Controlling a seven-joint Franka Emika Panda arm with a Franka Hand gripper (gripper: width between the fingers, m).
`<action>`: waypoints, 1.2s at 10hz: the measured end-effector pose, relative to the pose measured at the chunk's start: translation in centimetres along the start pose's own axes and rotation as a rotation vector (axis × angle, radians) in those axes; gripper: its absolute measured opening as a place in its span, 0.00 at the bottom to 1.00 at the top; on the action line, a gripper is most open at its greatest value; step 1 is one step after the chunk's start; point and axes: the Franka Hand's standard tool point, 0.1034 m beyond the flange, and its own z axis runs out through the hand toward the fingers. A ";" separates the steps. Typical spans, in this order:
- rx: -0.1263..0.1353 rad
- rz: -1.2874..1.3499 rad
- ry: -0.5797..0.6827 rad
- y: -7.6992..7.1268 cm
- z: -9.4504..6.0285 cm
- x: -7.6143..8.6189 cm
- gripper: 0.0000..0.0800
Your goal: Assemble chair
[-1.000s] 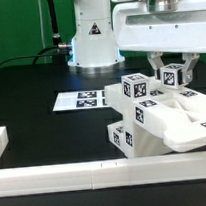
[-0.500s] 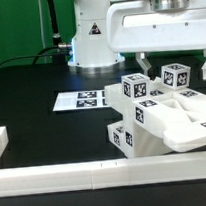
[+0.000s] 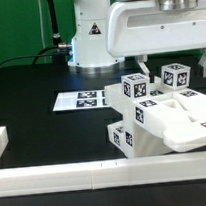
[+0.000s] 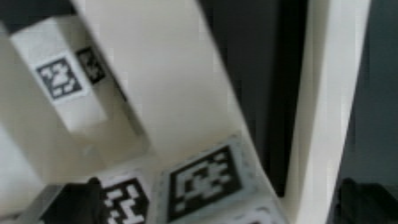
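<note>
In the exterior view, the partly joined white chair [image 3: 163, 121] lies on the black table at the right, several square tags showing on its blocky parts. Two tagged square legs stick up from it. My gripper [image 3: 175, 62] hangs over the right-hand leg, open, one finger on each side and apart from it. The wrist view looks down on the white chair parts [image 4: 151, 90] and their tags. The gripper [image 4: 214, 205] has its dark fingertips [image 4: 68, 200] spread wide, with a tagged face between them. Nothing is held.
The marker board [image 3: 79, 99] lies flat behind the chair, towards the exterior view's left. A long low white border rail [image 3: 87, 175] runs along the front edge, with a short piece [image 3: 0, 142] at the left. The robot base [image 3: 91, 37] stands at the back.
The gripper was shut on the right-hand upright leg a second ago; it has since opened wide and let the leg go. The chair parts have not moved.
</note>
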 end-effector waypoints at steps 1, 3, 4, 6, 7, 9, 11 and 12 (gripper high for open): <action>0.000 -0.107 -0.004 0.2 0.0 -0.1 0.81; 0.001 -0.241 -0.007 0.1 0.0 -0.1 0.81; 0.002 -0.275 -0.007 0.2 0.0 -0.1 0.78; 0.002 -0.266 -0.008 0.2 0.0 -0.1 0.56; 0.002 -0.266 -0.008 0.2 0.1 -0.2 0.33; 0.002 -0.238 -0.008 0.2 0.1 -0.2 0.33; 0.003 -0.120 -0.008 0.2 0.1 -0.2 0.33; 0.004 -0.026 -0.007 0.1 0.1 -0.2 0.33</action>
